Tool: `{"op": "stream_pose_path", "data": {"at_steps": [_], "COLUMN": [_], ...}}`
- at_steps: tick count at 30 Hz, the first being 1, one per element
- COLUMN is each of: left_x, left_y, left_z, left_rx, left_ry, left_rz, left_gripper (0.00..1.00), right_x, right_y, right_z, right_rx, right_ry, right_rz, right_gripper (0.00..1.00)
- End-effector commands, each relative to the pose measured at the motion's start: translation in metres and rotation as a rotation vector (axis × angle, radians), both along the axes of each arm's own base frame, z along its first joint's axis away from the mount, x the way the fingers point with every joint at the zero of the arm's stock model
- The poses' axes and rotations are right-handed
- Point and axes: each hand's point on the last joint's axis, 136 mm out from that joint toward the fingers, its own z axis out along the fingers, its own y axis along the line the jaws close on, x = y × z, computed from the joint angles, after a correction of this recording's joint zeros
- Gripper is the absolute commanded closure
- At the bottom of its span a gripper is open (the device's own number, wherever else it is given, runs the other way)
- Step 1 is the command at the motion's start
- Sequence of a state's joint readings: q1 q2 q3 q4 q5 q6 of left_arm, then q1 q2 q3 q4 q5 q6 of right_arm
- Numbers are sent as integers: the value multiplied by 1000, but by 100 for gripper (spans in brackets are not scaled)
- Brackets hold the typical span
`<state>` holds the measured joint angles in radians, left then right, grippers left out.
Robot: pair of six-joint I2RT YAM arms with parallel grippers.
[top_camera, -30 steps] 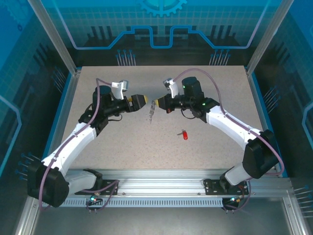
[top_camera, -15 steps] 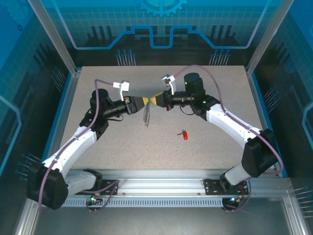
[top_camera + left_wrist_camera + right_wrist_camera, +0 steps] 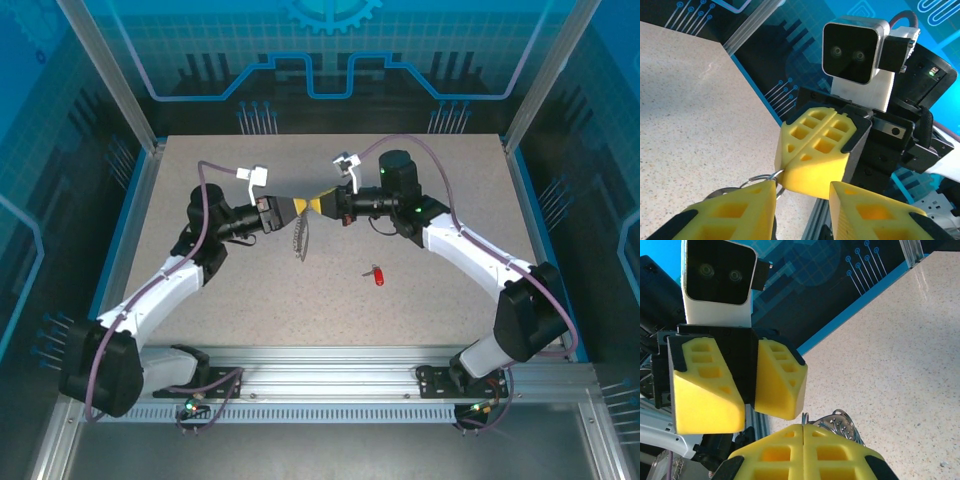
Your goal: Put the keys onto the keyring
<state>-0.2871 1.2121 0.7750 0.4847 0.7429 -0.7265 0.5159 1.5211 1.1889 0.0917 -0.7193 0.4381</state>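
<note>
The keyring [image 3: 300, 238] hangs above the table between the two grippers, and my right gripper [image 3: 320, 203] is shut on its silver ring. In the right wrist view that gripper [image 3: 804, 432] pinches the ring [image 3: 806, 419], with the keyring's metal bits [image 3: 840, 425] beside the fingers. My left gripper [image 3: 296, 206] faces it tip to tip. Its jaws [image 3: 802, 187] stand apart, and the ring [image 3: 761, 177] lies against the tip of one finger [image 3: 735, 207]. The key [image 3: 377, 274], with its red head, lies on the table to the lower right, away from both grippers.
The speckled table [image 3: 250, 300] is bounded by blue side walls and a metal rail [image 3: 330, 360] at the near edge. Both arms reach in towards the middle of the table, above its surface.
The two grippers have come together until their tips nearly meet. My left gripper's jaws have narrowed around the ring's edge. The right gripper stays shut on the keyring.
</note>
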Motion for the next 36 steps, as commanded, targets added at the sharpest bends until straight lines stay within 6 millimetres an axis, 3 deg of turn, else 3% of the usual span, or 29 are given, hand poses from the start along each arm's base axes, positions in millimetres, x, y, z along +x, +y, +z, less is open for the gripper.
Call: {"op": "stream_pose_path", "data": {"at_steps": [1,9,17,29,36], "left_x": [-10,-13,0,-8,-2], "left_y": [-8,-14,3,-9,-16], "left_z": [6,1,-10,-14,-10], "left_rx": [-19,-10,45,2,-16], "left_ry": [-36,-31,-17,12,2], "left_rz": [-60,-79,84,-7,-27], "left_gripper": [65,65,56,58,57], "right_x": [1,1,0,4,0], "right_y": [-4,-6,-16,-17,-4], "right_z": [9,5,6,10,9], "right_rx": [35,42,43,70,80], "right_ry": [-25,-13,-19,-8,10], "right_rz": [5,5,-17,-34,0], "right_gripper": [100,100,100,100,100]}}
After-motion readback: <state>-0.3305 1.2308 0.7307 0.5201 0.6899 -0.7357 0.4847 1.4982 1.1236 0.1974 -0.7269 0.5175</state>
